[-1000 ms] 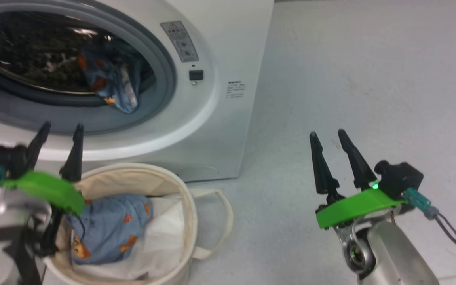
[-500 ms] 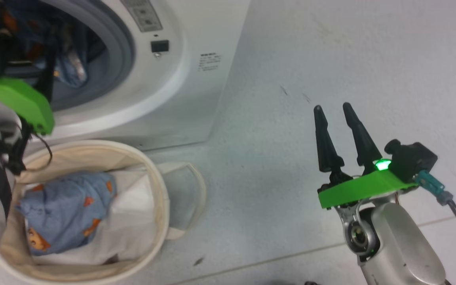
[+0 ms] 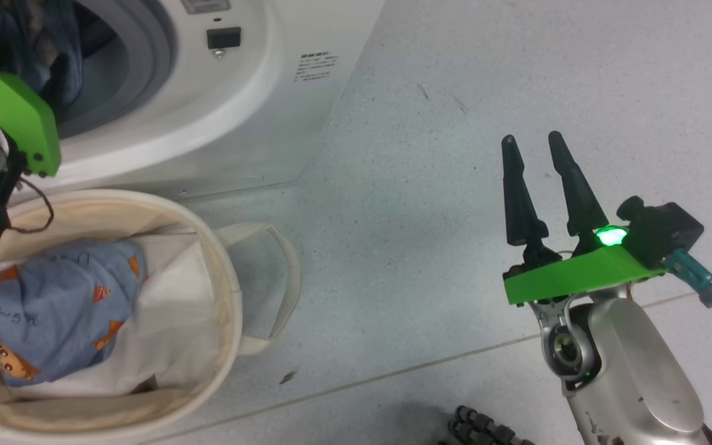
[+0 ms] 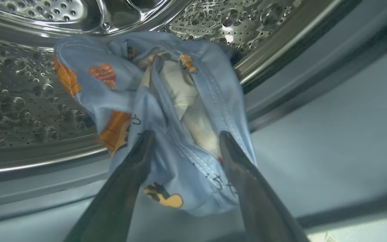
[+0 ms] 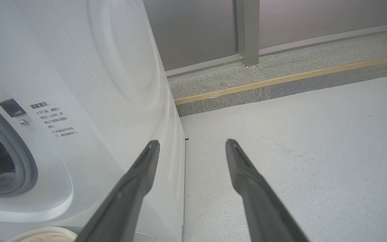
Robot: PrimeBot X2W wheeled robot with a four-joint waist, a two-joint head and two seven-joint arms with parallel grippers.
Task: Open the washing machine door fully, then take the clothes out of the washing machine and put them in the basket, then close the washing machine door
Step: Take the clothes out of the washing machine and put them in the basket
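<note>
Head cam has panned, so the frame shift isn't things moving. Real change: left gripper (image 4: pixel 186 134) has gone from over the basket (image 3: pixel 223 290) into the washing machine (image 3: pixel 238 123) mouth at 11 o'clock. Its fingers are spread wide, straddling the clothes (image 4: pixel 146 84) draped over the gasket (image 4: pixel 314 127), not pinched yet. One piece (image 3: pixel 53 303) is already in the basket at 8 o'clock. Right gripper (image 3: pixel 531 139) is wide, empty, over the floor (image 3: pixel 393 185) at 4 o'clock. I reckon next is close and pull

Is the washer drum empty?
No, blue bear-print clothes lie at the mouth of the drum, right before the open left gripper.
</note>
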